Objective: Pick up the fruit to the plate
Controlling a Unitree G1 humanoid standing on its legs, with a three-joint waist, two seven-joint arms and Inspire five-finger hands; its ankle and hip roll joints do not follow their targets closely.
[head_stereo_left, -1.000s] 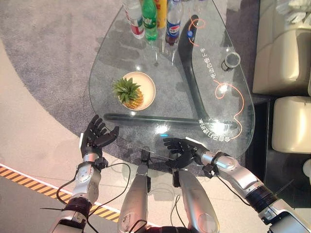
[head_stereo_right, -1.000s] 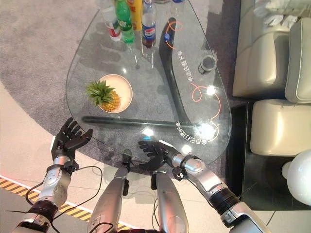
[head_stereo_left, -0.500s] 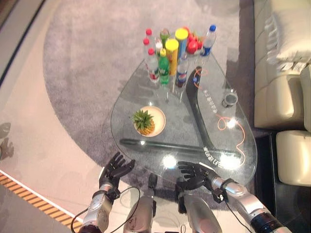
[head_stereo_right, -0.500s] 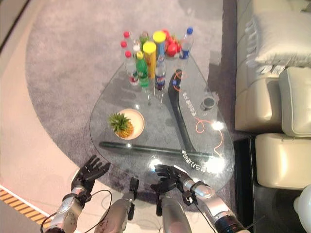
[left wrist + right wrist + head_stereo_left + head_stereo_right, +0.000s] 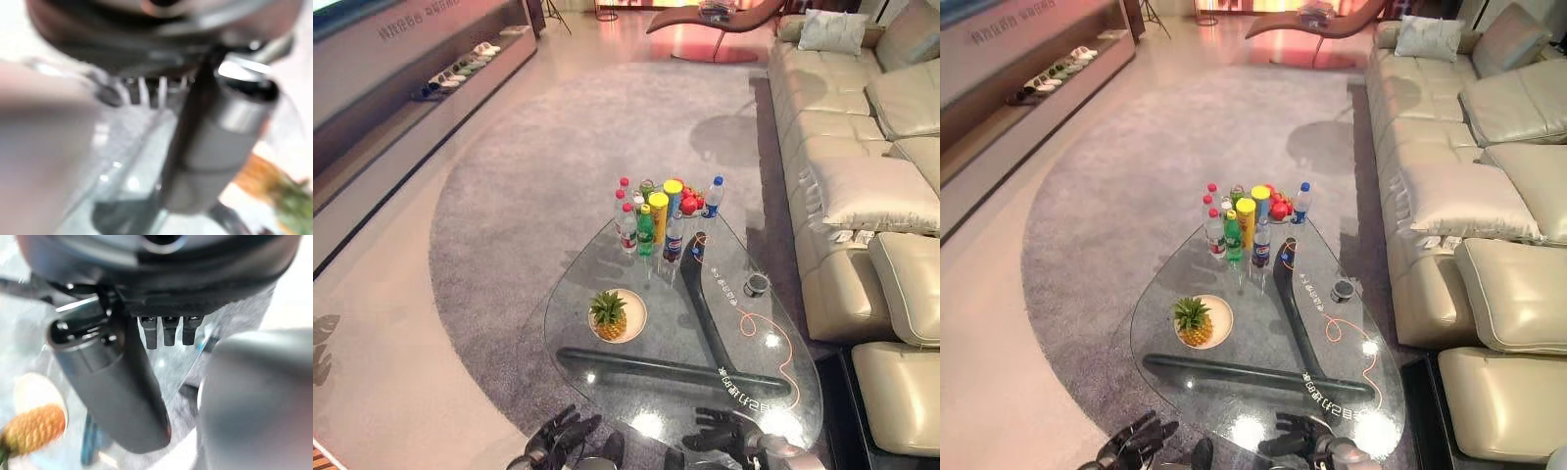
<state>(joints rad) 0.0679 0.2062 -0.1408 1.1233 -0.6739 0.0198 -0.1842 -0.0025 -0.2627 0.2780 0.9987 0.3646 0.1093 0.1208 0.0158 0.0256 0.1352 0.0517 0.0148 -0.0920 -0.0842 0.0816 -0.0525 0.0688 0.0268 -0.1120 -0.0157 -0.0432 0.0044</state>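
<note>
1. The left robot hand [image 5: 558, 438] is seen at the lower edge of the left eye view, just off the near rim of the tabletop, with its fingers spread and relaxed; nothing is held in it.
2. The right robot hand [image 5: 722, 436] is seen beside it at the same lower edge, at the near rim of the glass, with its fingers likewise loosely extended and empty. The glass is not touched by it.
3. In the right wrist view the thumb and a short row of fingertips [image 5: 167, 334] are shown straight, with the pineapple and its plate seen past them, well apart from the hand.
4. The tabletop [image 5: 636, 392] is made of clear glass in a rounded triangular shape, carried on a dark frame that shows through it.
5. The pineapple [image 5: 610, 315] is found standing upright on a pale round plate [image 5: 634, 316] on the left part of the tabletop, with its green crown pointing up.
6. A cluster of bottles [image 5: 651, 230] with red, green and blue caps, together with a yellow canister [image 5: 658, 213], is set at the far end of the tabletop, well apart from the plate.
7. Red fruit [image 5: 689, 203] is seen among that cluster, behind the bottles.
8. A small dark round object [image 5: 757, 285] lies towards the right edge of the glass.
9. A grey rug [image 5: 529, 215] is spread under the table, and a cream sofa [image 5: 862, 186] stands along the right.
</note>
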